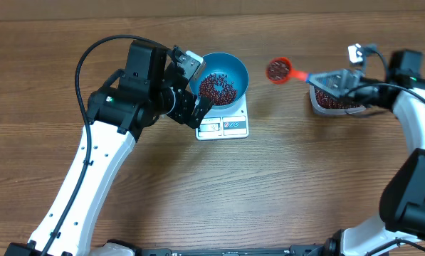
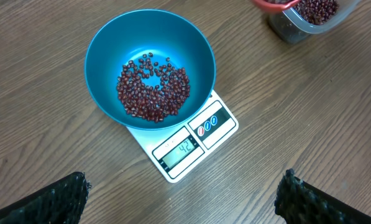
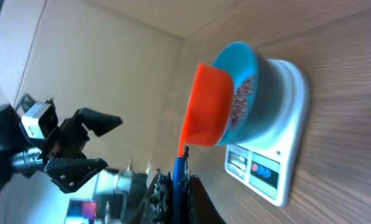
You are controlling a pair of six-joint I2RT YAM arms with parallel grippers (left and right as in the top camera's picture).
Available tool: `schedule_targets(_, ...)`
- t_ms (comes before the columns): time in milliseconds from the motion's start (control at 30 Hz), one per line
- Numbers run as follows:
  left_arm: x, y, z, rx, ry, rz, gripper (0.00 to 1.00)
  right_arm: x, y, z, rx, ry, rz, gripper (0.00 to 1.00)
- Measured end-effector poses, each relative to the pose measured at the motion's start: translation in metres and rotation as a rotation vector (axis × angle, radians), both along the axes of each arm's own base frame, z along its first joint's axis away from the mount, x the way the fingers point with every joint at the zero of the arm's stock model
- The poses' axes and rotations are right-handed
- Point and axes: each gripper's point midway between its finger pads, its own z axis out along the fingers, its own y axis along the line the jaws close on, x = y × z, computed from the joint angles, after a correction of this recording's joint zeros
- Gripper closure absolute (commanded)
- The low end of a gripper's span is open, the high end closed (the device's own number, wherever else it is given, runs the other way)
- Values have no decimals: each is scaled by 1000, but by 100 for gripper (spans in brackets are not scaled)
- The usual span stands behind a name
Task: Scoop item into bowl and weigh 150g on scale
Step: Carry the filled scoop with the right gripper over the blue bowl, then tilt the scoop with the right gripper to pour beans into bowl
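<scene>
Clamping the blue handle of the red scoop (image 3: 204,106), the right gripper (image 3: 179,196) has its jaws clenched. The full scoop hangs over the bench between the clear tub (image 1: 337,103) and the blue bowl (image 2: 110,56). The left gripper (image 1: 195,85) is released, jaws wide, just beside the bowl's left side and grasping nothing. Dark beans (image 2: 153,87) cover the bowl's bottom. The bowl sits on the white scale (image 2: 217,121), toward the bench's far edge, and the display reads 42. The tub lies nearer the right edge.
</scene>
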Motion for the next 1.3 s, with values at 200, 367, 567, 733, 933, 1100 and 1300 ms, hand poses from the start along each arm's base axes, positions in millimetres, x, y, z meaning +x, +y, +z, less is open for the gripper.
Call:
schedule_targets(200,0,0,0,0,0,0,0,18,55,12,-40,-66,83,96)
schedule_targets(367,0,0,0,0,0,0,0,25,94,6,-100,-34,88,96)
schedule_targets(567,0,0,0,0,0,0,1,26,122,-11,-198,6,60,96)
schedule_targets(733,0,0,0,0,0,0,0,32,126,-22,-272,26,5,96)
schedule_targets(933,0,0,0,0,0,0,0,36,122,-25,-351,59,-38,96)
schedule_targets(1100,0,0,0,0,0,0,1,37,133,-9,-475,14,-38,96)
schedule_targets(1300,0,0,0,0,0,0,0,36,141,-4,-599,-46,-40,96)
